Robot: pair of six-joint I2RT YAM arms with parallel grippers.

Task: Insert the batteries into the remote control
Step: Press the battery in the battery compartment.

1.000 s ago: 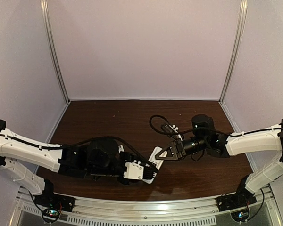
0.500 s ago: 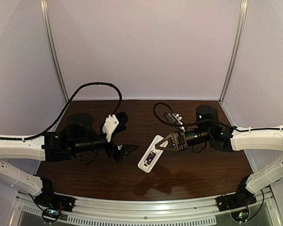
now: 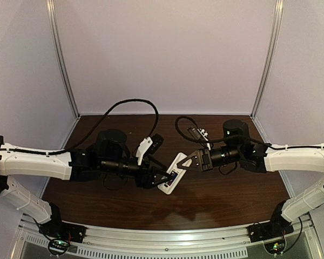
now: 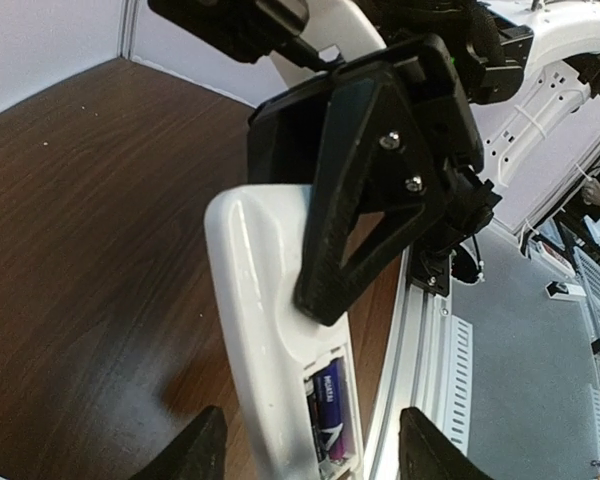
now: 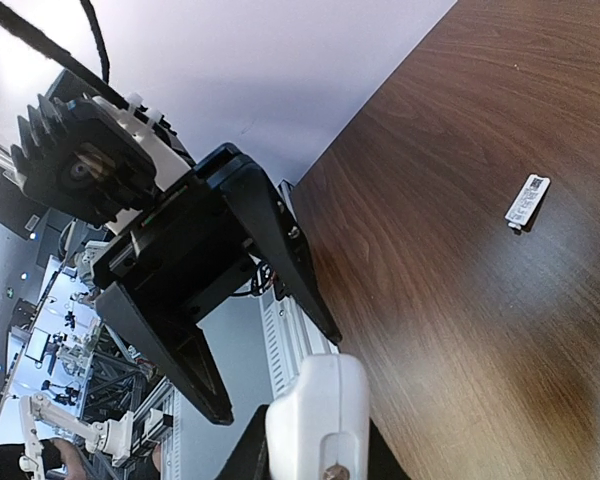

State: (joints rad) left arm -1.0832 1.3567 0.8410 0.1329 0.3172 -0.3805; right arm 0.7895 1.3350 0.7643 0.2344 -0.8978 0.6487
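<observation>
Dark wood table (image 3: 227,199), pale lilac walls on three sides. Your right gripper (image 3: 184,163) is clamped on the white remote (image 3: 171,180), holding it tilted above the middle of the table, slightly toward the near edge. Your left gripper (image 4: 312,415) is spread wide, one finger on each side of the remote's bay end. Purple batteries (image 4: 330,410) sit in the uncovered bay.
</observation>
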